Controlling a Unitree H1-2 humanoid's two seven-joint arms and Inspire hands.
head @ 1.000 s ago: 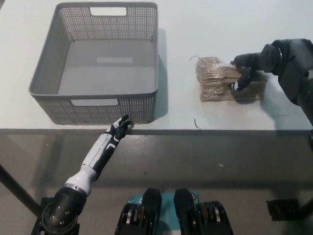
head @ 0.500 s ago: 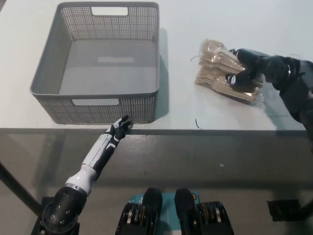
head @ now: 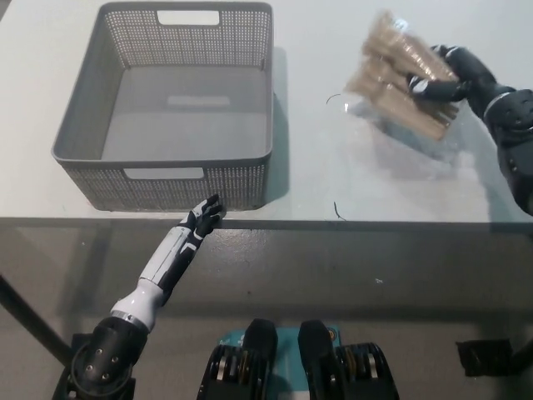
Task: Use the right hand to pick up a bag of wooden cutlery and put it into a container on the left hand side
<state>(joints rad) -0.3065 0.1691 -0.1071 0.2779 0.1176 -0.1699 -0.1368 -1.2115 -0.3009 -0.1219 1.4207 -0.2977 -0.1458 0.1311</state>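
One view only — head camera. Right hand (head: 445,75) is clenched around the bag of wooden cutlery (head: 404,82), carried tilted above the tabletop (head: 391,179), well right of the basket (head: 250,179); judged not yet lifted high enough to pass over its rim. Left hand (head: 204,218) rests at the tabletop edge just below the basket — open, holding nothing.

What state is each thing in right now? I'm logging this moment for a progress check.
Bag of wooden cutlery: held tilted, off the table.
Right hand: shut on the bag.
Grey basket: upright on the table, empty.
Left hand: resting at the table edge by the basket, holding nothing, fingers apart.
Table: bare where the bag's shadow falls.
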